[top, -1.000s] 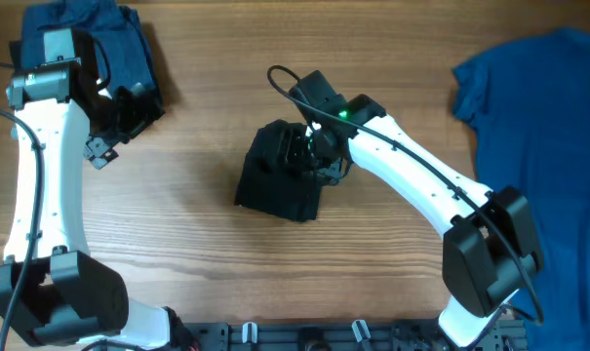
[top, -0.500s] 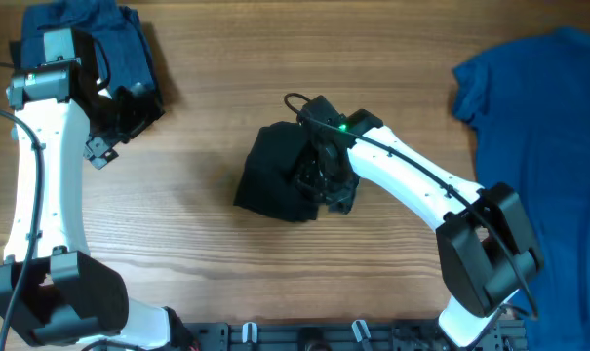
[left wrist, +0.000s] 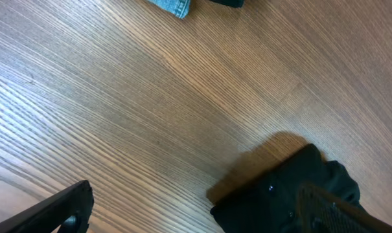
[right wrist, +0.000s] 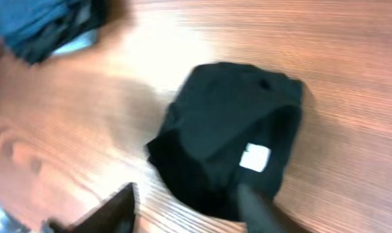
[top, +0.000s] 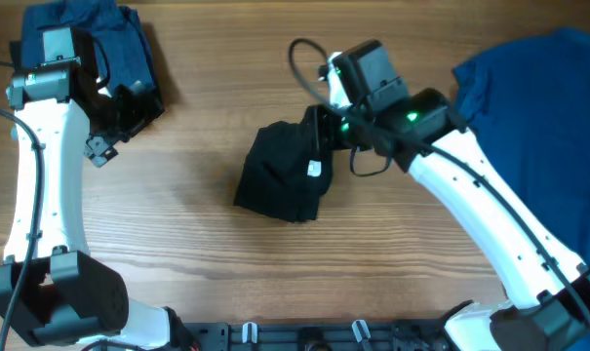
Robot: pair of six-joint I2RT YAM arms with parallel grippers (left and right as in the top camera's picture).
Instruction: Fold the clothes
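Observation:
The black T-shirt (top: pixel 278 180) lies folded into a small bundle at the table's middle, a white tag (top: pixel 313 169) showing on its right edge. My right gripper (top: pixel 322 136) hovers above that right edge. In the right wrist view the black T-shirt (right wrist: pixel 225 139) and its tag (right wrist: pixel 254 157) lie below my right gripper (right wrist: pixel 186 213), whose jaws stand apart with nothing clamped. A bright blue T-shirt (top: pixel 538 127) lies spread at the right. My left gripper (top: pixel 119 127) stands wide open by the dark blue clothes (top: pixel 114 44) at the back left.
In the left wrist view my left gripper (left wrist: pixel 196 210) frames bare wood, with a dark lump of cloth (left wrist: pixel 286 194) by the right finger and a blue scrap of fabric (left wrist: pixel 173 6) at the top edge. A rail with clamps (top: pixel 304 336) runs along the table's front.
My right arm has lifted off the black T-shirt and drawn back to the rear right, its jaws narrowing. The white tag now shows. The left arm has not moved.

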